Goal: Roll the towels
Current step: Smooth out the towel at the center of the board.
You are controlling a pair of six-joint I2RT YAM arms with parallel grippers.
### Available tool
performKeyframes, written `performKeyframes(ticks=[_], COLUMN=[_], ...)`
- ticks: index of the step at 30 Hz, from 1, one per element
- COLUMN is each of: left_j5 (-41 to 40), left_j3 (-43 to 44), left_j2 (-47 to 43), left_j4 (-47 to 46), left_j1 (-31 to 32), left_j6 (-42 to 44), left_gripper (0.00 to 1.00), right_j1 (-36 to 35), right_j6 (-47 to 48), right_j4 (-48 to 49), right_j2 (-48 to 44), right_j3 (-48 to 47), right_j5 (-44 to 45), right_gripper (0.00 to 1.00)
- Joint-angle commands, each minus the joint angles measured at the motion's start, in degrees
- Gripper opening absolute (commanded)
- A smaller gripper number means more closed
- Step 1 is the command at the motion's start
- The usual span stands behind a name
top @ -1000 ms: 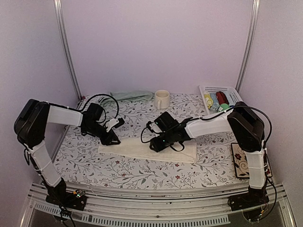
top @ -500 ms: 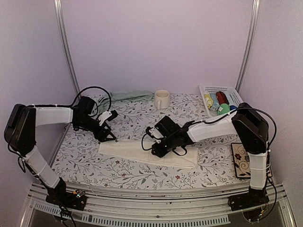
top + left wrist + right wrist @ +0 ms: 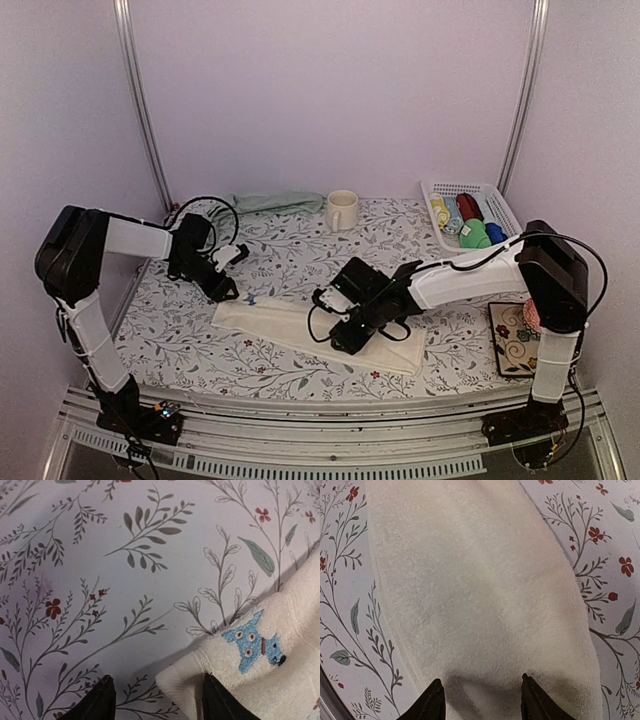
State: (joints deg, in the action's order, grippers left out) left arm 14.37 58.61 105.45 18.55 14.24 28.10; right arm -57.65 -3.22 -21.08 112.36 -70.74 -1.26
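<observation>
Left gripper (image 3: 156, 696) sat w/ fingers apart at corner of long cream terry towel (image 3: 272, 675); right gripper (image 3: 482, 696) likewise spread. Risk: corner missed, so crooked roll.

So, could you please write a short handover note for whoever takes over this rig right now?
Left gripper: open at the left-end corner of the cream towel, nothing gripped.
Right gripper: open, low over that towel's middle.
The cream towel lies flat as a long strip. The green towel is bunched at the back, beside the mug.
Done: no roll started.
Left: roll both towels.
</observation>
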Motion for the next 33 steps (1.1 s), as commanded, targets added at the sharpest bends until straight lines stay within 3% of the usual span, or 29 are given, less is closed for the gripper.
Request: performKeyframes(ticks=[1, 7, 16, 33], left_j5=[-4.8, -7.9, -0.2, 10.7], left_j3=[1.7, 1.4, 3.4, 10.9], left_j2=[1.8, 2.4, -2.0, 6.6], left_j4=[-1.3, -2.8, -3.1, 6.0], left_j1=[-1.3, -1.2, -3.6, -4.9], left_j6=[-0.6, -0.2, -3.0, -4.7], left_gripper=[0.58, 0.58, 0.61, 0.6], right_j1=[2.6, 4.2, 11.5, 16.7], right_j6=[-3.6, -7.8, -16.7, -32.0], right_j4=[-2.1, -0.9, 3.1, 8.9], right_j2=[-5.6, -7.2, -16.2, -25.4], right_j3=[3.9, 7.7, 15.8, 31.1], right_j5=[2.9, 6.3, 7.2, 7.2], right_gripper=[0.53, 0.6, 0.69, 0.65])
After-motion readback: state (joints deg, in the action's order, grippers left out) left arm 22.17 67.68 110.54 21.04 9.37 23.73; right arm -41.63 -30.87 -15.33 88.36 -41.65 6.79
